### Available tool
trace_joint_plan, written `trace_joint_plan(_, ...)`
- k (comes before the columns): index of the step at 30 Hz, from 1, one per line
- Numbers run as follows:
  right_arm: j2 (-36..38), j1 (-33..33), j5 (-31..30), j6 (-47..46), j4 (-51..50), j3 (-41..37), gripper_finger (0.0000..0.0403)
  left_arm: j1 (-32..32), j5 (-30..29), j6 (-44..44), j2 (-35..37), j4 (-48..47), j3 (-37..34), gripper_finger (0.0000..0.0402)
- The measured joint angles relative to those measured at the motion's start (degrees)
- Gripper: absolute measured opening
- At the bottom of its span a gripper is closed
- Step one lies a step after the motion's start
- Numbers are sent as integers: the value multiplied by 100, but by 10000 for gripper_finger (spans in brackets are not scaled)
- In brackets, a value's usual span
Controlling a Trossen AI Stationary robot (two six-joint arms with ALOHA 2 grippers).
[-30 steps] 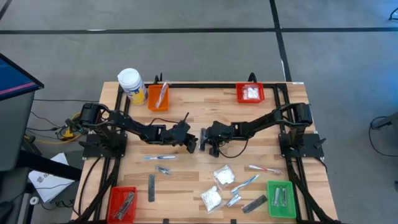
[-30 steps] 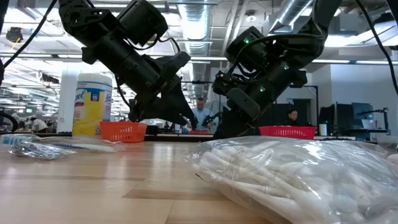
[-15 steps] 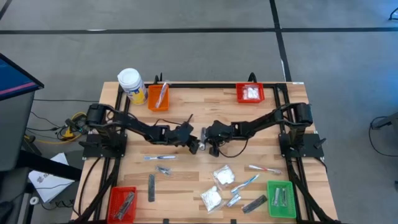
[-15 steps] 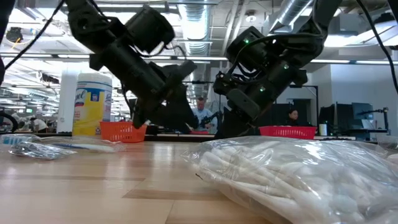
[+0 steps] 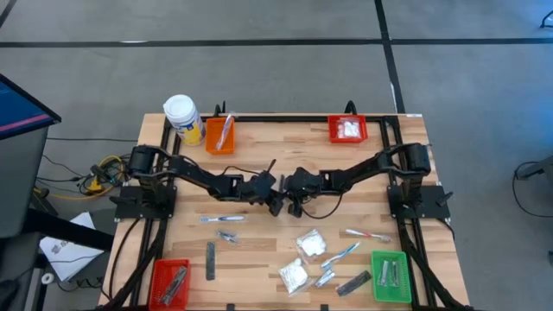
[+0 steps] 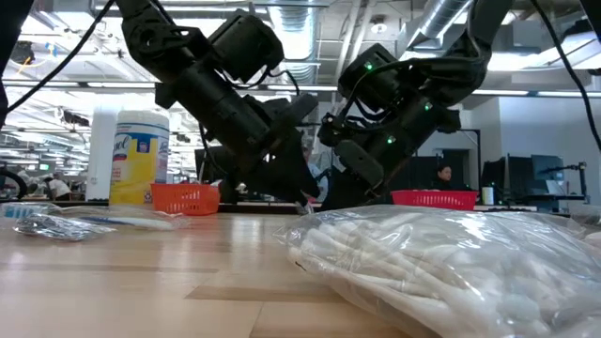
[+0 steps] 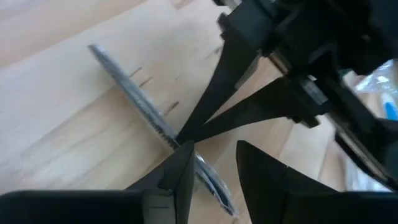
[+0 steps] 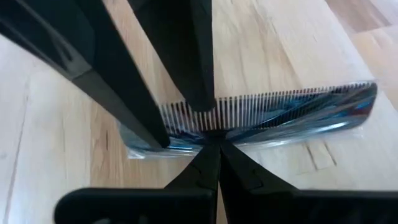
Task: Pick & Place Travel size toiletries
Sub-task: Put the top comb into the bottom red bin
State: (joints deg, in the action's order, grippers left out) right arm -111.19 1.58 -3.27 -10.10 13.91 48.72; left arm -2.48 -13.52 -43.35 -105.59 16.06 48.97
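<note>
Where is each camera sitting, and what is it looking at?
High view: above the wooden table, looking straight down; both dark arms show.
Low view: at tabletop height, facing the room; both arms come down behind a white puffy plastic packet.
Left wrist view: on the left arm, past its fingers.
Right wrist view: on the right arm, above its shut pincer.
Both wrist views share the dark plastic-wrapped comb.

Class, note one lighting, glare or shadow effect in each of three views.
Low view: the left arm and right arm are dark shapes against bright ceiling lights. Right wrist view: glare streaks the wrapped comb. High view: faint shadows on the table.
</note>
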Motion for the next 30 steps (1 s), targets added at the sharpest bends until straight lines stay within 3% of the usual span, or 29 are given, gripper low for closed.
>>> trace_joint_plan(10, -83, 32, 58, -45, 106, 4, 0, -28, -216, -30, 91, -387, -9, 114)
trace_joint_plan(16, -83, 35, 52, -45, 114, -3, 0, -173, -829, 87, 524, -682, 0, 114)
trace_joint_plan(23, -83, 35, 55, -47, 119, -3, 0, -126, -786, -200, 337, -831, -35, 116)
trace_joint_plan(30, -83, 35, 55, -47, 125, -5, 0, -19, -745, -234, 229, -795, -33, 178)
